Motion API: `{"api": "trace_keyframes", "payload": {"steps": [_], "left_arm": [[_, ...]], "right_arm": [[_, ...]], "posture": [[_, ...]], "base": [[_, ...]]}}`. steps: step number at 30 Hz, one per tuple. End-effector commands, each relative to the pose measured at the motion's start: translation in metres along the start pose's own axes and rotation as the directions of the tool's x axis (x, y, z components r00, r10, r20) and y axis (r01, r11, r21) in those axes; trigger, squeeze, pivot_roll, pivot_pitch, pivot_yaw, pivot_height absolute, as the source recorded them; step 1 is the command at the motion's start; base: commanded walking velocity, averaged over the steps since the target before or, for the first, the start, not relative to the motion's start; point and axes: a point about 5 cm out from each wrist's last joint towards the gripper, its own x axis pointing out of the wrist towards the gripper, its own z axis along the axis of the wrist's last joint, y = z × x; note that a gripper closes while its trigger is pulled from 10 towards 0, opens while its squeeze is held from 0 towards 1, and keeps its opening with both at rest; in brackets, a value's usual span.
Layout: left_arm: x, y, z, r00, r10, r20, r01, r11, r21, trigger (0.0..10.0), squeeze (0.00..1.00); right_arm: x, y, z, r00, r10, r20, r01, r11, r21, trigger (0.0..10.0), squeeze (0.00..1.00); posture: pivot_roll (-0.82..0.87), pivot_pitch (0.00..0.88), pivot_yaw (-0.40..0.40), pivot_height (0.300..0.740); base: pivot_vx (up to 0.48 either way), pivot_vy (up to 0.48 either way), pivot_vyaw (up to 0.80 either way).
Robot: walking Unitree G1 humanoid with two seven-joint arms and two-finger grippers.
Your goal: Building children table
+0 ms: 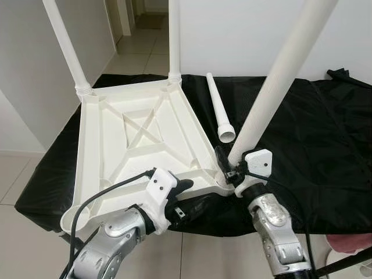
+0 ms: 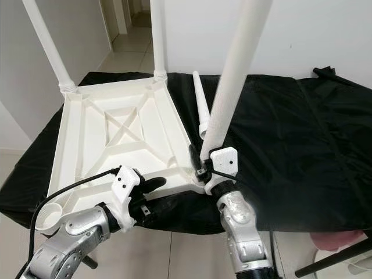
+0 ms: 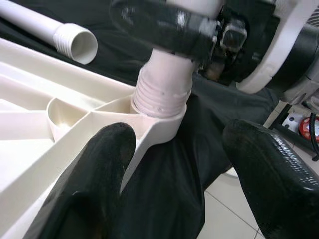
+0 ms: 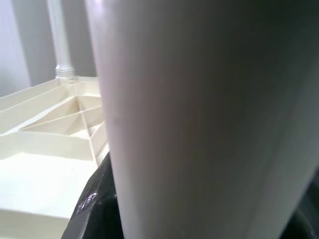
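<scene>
Currently I see the white tabletop (image 1: 139, 145) lying upside down on the black cloth (image 1: 314, 133), two legs upright at its far corners. My right gripper (image 1: 231, 168) pinches a third leg (image 1: 279, 81), its threaded end seated in the near right corner socket (image 3: 159, 112). My left gripper (image 1: 185, 189) rests fingers spread at the near edge. A loose leg (image 1: 218, 107) lies just beside the tabletop.

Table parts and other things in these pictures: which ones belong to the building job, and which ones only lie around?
Belongs to the job:
- upturned white tabletop
- two fitted legs
- third leg, gripped by the right gripper at its socket
- loose leg on the black cloth
- left gripper, open at the tabletop's edge

Just lying about:
- black cloth
- pink thing
</scene>
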Motion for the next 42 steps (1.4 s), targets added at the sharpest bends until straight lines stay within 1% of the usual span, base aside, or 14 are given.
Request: {"api": "trace_keyframes", "payload": {"steps": [1, 5, 6, 10, 11, 12, 15, 18, 23, 26, 30, 34, 36, 42], "left_arm": [[0.0, -0.003, -0.001, 0.997, -0.079, -0.023, 0.079, 0.997, -0.006, 10.0, 0.0], [0.0, -0.003, -0.001, 0.997, -0.078, -0.024, 0.078, 0.997, -0.006, 10.0, 0.0], [0.0, -0.003, 0.0, 0.997, -0.073, -0.026, 0.073, 0.997, -0.001, 10.0, 0.0], [0.001, -0.002, 0.0, 0.997, -0.071, -0.027, 0.071, 0.997, 0.002, 10.0, 0.0], [0.001, -0.002, 0.0, 0.997, -0.071, -0.027, 0.071, 0.997, 0.003, 10.0, 0.0], [0.001, -0.002, 0.0, 0.997, -0.071, -0.027, 0.071, 0.997, 0.003, 10.0, 0.0], [0.001, -0.003, 0.0, 0.997, -0.07, -0.028, 0.07, 0.998, 0.006, 10.0, 0.0], [0.001, -0.003, 0.0, 0.997, -0.07, -0.028, 0.07, 0.998, 0.006, 10.0, 0.0], [0.003, -0.003, 0.0, 0.997, -0.069, -0.027, 0.069, 0.998, 0.007, 10.0, 0.0], [0.004, -0.002, 0.001, 0.998, -0.066, -0.024, 0.066, 0.998, 0.006, 10.0, 0.0], [0.004, -0.002, 0.001, 0.998, -0.066, -0.024, 0.066, 0.998, 0.006, 10.0, 0.0], [0.004, -0.002, 0.001, 0.998, -0.062, -0.024, 0.062, 0.998, 0.011, 10.0, 0.0], [0.004, -0.002, 0.001, 0.998, -0.062, -0.024, 0.062, 0.998, 0.011, 10.0, 0.0], [0.004, -0.001, 0.002, 0.998, -0.059, -0.023, 0.06, 0.998, 0.012, 10.0, 0.0]], "right_arm": [[-0.005, -0.001, -0.023, 0.993, 0.029, -0.117, -0.03, 1.0, 0.0, 10.0, 0.0], [-0.004, -0.001, -0.023, 0.991, 0.058, -0.123, -0.06, 0.998, -0.013, 10.0, 0.0], [0.0, 0.0, -0.026, 0.981, 0.132, -0.141, -0.133, 0.991, -0.002, 10.0, 0.0], [0.001, 0.0, -0.027, 0.978, 0.152, -0.146, -0.152, 0.988, 0.007, 10.0, 0.0], [0.002, 0.001, -0.028, 0.975, 0.162, -0.151, -0.16, 0.987, 0.028, 10.0, 0.0], [0.002, 0.001, -0.028, 0.975, 0.162, -0.151, -0.16, 0.987, 0.028, 10.0, 0.0], [0.007, -0.003, -0.031, 0.971, 0.149, -0.188, -0.126, 0.984, 0.128, 10.0, 0.0], [0.007, -0.003, -0.031, 0.971, 0.149, -0.188, -0.126, 0.984, 0.128, 10.0, 0.0], [0.012, -0.011, -0.036, 0.949, 0.155, -0.274, -0.12, 0.983, 0.139, 10.0, 0.0], [0.017, -0.014, -0.038, 0.939, 0.17, -0.298, -0.131, 0.98, 0.148, 10.0, 0.0], [0.017, -0.014, -0.038, 0.938, 0.173, -0.299, -0.134, 0.98, 0.147, 10.0, 0.0], [0.027, -0.012, -0.038, 0.925, 0.187, -0.332, -0.124, 0.972, 0.201, 10.0, 0.0], [0.027, -0.012, -0.038, 0.925, 0.187, -0.332, -0.124, 0.972, 0.201, 10.0, 0.0], [0.029, -0.01, -0.044, 0.902, 0.2, -0.383, -0.115, 0.965, 0.234, 10.0, 0.0]], "posture": [[-0.02, 0.029, 0.044, 0.74], [-0.02, 0.028, 0.044, 0.74], [-0.02, 0.028, 0.044, 0.74], [-0.02, 0.028, 0.044, 0.74], [-0.02, 0.023, 0.041, 0.74], [-0.02, 0.023, 0.041, 0.74], [-0.02, 0.018, 0.037, 0.74], [-0.02, 0.018, 0.037, 0.74], [-0.01, 0.01, 0.029, 0.74], [-0.01, 0.005, 0.028, 0.74], [-0.01, 0.005, 0.028, 0.74], [-0.01, 0.001, 0.027, 0.74], [-0.01, 0.001, 0.027, 0.74], [0.0, 0.003, 0.025, 0.74]], "base": [[0.0, 0.0, 0.0], [0.0, 0.0, 0.0], [0.0, 0.0, 0.0], [0.0, 0.0, 0.0], [0.0, 0.0, 0.0], [0.0, 0.0, 0.0], [0.0, 0.0, 0.0], [0.0, 0.0, 0.0], [0.0, 0.0, 0.0], [0.0, 0.0, 0.0], [0.0, 0.0, 0.0], [0.0, 0.0, 0.0], [0.0, 0.0, 0.0], [0.0, 0.0, 0.0]]}}
